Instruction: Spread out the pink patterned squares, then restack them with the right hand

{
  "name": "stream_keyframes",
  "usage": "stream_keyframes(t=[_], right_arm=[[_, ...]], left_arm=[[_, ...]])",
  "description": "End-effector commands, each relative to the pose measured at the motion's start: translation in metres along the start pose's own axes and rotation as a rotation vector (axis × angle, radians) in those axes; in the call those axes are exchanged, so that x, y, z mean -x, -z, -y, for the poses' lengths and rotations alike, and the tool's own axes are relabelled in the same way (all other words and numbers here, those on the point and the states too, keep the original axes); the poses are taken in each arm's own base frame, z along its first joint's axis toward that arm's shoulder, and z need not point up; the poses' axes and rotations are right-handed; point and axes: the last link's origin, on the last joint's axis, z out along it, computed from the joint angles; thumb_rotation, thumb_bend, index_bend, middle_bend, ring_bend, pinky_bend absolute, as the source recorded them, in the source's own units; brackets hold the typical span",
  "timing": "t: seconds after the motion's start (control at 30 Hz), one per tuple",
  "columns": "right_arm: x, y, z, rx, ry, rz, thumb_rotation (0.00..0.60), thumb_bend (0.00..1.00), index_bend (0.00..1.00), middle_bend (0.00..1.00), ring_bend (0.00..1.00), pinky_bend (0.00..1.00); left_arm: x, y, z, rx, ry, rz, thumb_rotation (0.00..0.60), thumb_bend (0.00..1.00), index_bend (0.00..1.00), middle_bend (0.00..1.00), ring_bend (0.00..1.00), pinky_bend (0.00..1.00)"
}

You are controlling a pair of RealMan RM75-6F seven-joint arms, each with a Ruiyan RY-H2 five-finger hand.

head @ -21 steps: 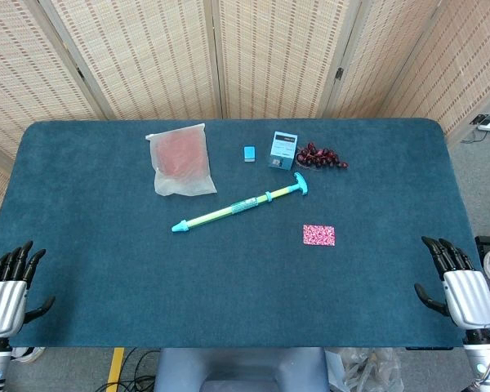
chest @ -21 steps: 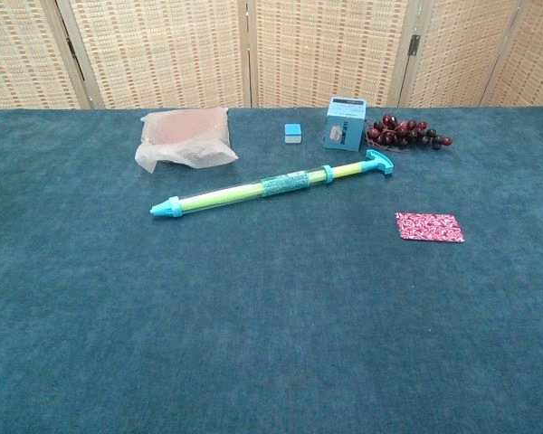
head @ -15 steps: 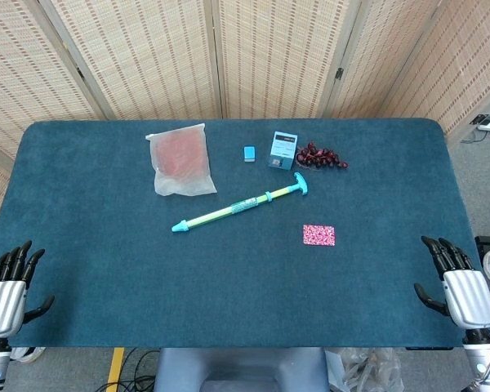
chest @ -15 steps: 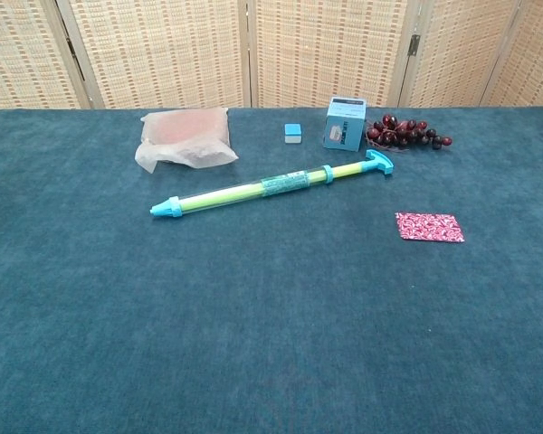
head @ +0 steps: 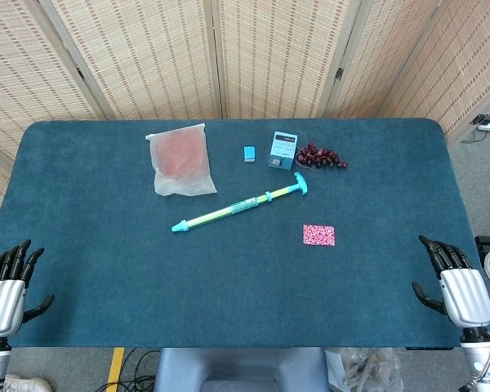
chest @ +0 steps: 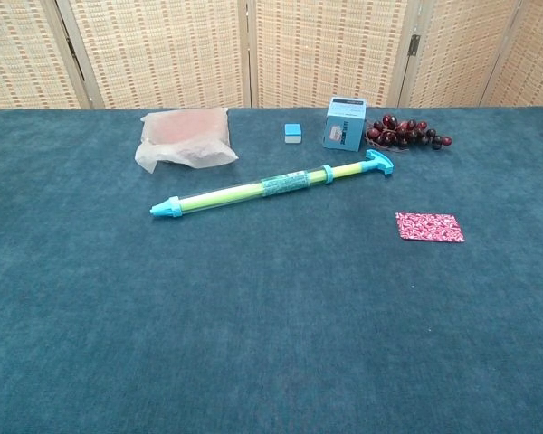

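The pink patterned squares (head: 318, 235) lie as one flat stack on the blue table (head: 106, 261), right of centre; the chest view shows the same stack (chest: 429, 227). My right hand (head: 454, 284) hovers open at the table's front right corner, well to the right of the stack and nearer than it. At the front left corner my left hand (head: 6, 286) is open too. Both hands hold nothing, and neither shows in the chest view.
A green and cyan pump tube (head: 239, 205) lies diagonally mid-table. Behind it are a bag with pink contents (head: 180, 159), a small blue block (head: 249, 153), a blue box (head: 282, 150) and dark red grapes (head: 321, 157). Woven screens stand behind the table.
The right hand has shifted very slightly left. Everything on the table is where it was.
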Motion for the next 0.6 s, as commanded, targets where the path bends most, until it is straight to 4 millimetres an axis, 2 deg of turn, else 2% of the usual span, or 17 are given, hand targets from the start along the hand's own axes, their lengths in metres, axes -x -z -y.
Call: stream_keyframes(t=[0.03, 0.13, 0.2, 0.4, 0.47, 0.5, 0.6], right_arm=[[0.002, -0.004, 0.003, 0.007, 0.004, 0.003, 0.6, 0.36, 0.04, 0.22, 0.18, 0.2], [0.005, -0.009, 0.007, 0.01, 0.008, 0.01, 0.6, 0.36, 0.04, 0.26, 0.24, 0.27], [0.008, -0.016, 0.012, 0.004, 0.02, 0.028, 0.6, 0.36, 0.04, 0.34, 0.33, 0.36], [0.017, -0.044, 0.029, -0.032, 0.066, 0.128, 0.6, 0.36, 0.09, 0.56, 0.63, 0.74], [0.02, -0.056, 0.032, -0.033, 0.073, 0.162, 0.6, 0.37, 0.1, 0.65, 0.73, 0.81], [0.022, -0.06, 0.034, -0.032, 0.08, 0.182, 0.6, 0.38, 0.11, 0.67, 0.75, 0.82], [0.029, -0.076, 0.04, -0.033, 0.096, 0.246, 0.6, 0.41, 0.14, 0.81, 0.88, 0.89]], left_arm=[[0.0, 0.0, 0.0, -0.003, 0.002, -0.001, 0.6, 0.26, 0.15, 0.05, 0.04, 0.11], [-0.001, 0.0, 0.0, -0.004, 0.005, -0.005, 0.6, 0.26, 0.15, 0.05, 0.04, 0.11], [-0.002, 0.0, 0.0, 0.0, 0.004, -0.007, 0.6, 0.26, 0.15, 0.05, 0.04, 0.11], [-0.003, 0.001, 0.001, -0.002, 0.006, -0.009, 0.6, 0.26, 0.15, 0.05, 0.04, 0.11], [-0.003, 0.002, 0.002, -0.005, 0.006, -0.009, 0.6, 0.26, 0.15, 0.05, 0.04, 0.11], [-0.003, 0.002, 0.002, -0.006, 0.005, -0.008, 0.6, 0.26, 0.15, 0.05, 0.04, 0.11], [-0.003, 0.004, 0.004, -0.012, 0.0, -0.003, 0.6, 0.26, 0.17, 0.05, 0.04, 0.11]])
